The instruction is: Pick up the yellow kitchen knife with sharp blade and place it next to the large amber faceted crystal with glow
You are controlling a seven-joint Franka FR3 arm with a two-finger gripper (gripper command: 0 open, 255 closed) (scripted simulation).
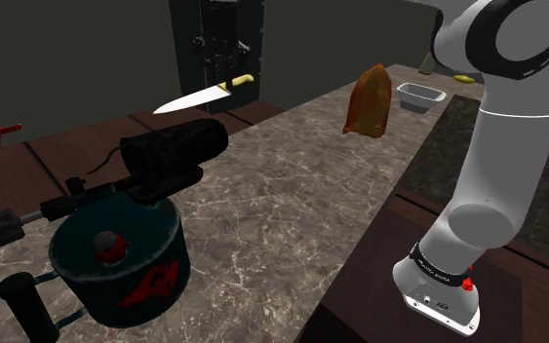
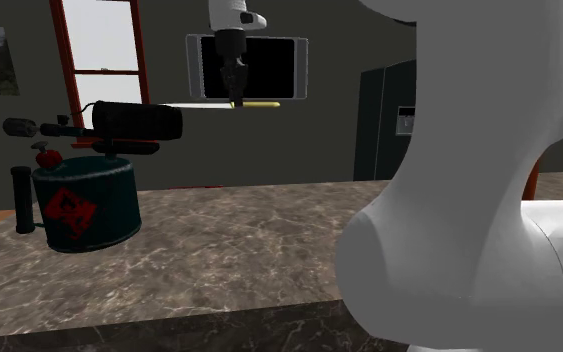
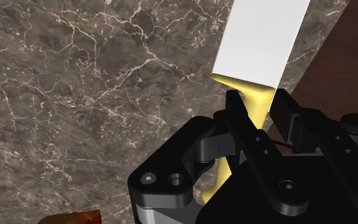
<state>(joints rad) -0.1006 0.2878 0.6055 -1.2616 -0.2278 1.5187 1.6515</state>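
Now the end effector is clamped on the knife above the table. The blade is level and points away from the crystal, off to the shoulder view's left.

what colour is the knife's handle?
Yellow. The knife has a plain white blade. Clearest in the wrist view.

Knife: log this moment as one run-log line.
gripper: shut on knife handle | knife: aloft over marble counter, blade roughly level | amber crystal: on counter, apart from knife | placed: not yet
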